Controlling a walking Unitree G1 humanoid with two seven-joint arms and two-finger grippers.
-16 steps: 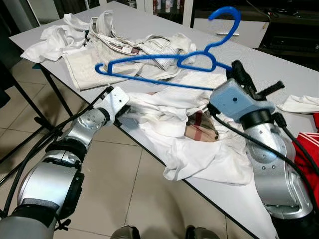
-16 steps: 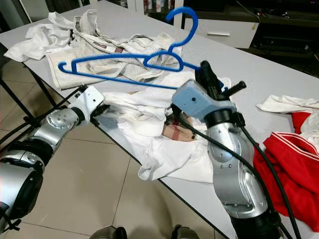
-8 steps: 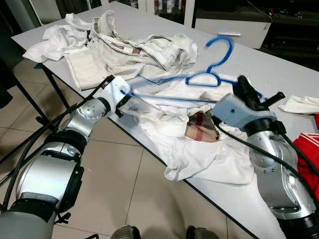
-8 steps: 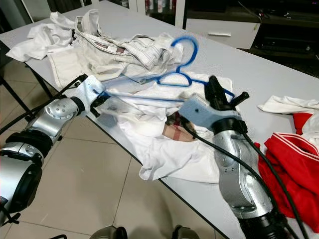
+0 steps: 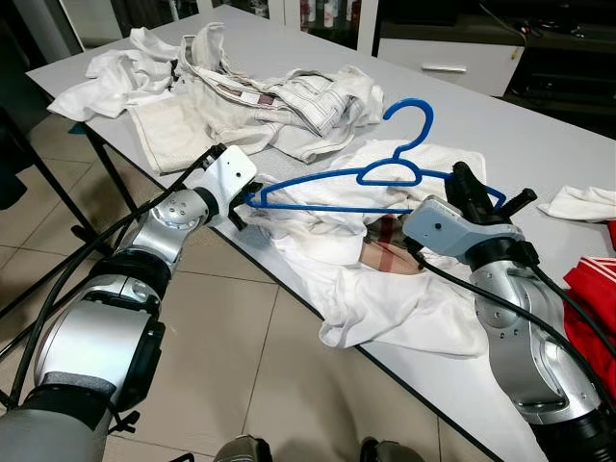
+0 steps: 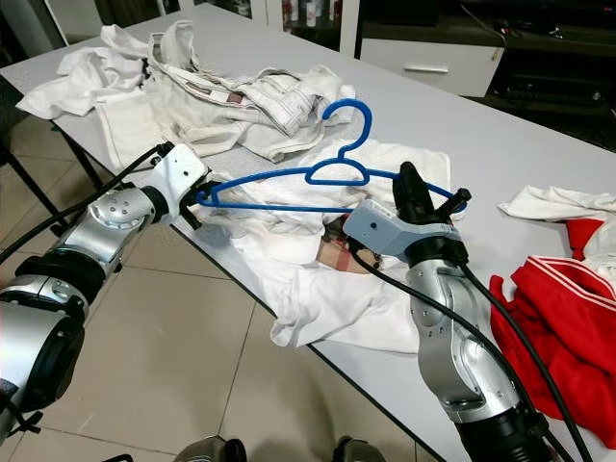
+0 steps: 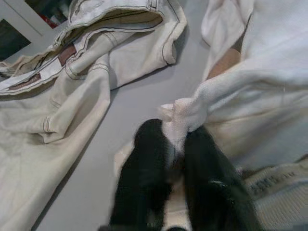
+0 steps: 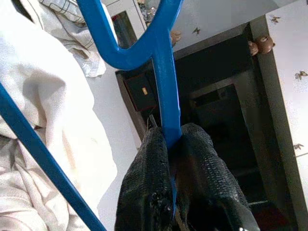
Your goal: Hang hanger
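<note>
Blue hanger (image 5: 385, 178): your right gripper (image 8: 173, 144) pinches one end, its far end visible beside your left gripper. Your left gripper (image 7: 175, 149) pinches the shirt (image 5: 385, 298) on the worktop (image 5: 539, 144).

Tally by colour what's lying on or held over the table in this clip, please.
Blue: 1, the hanger, held by the right claw.
Cream: 1, the trousers.
White: 3, the shirt pinched by the left claw, a far-left garment, a far-right cloth.
Red: 1, a garment.
Total: 6.
</note>
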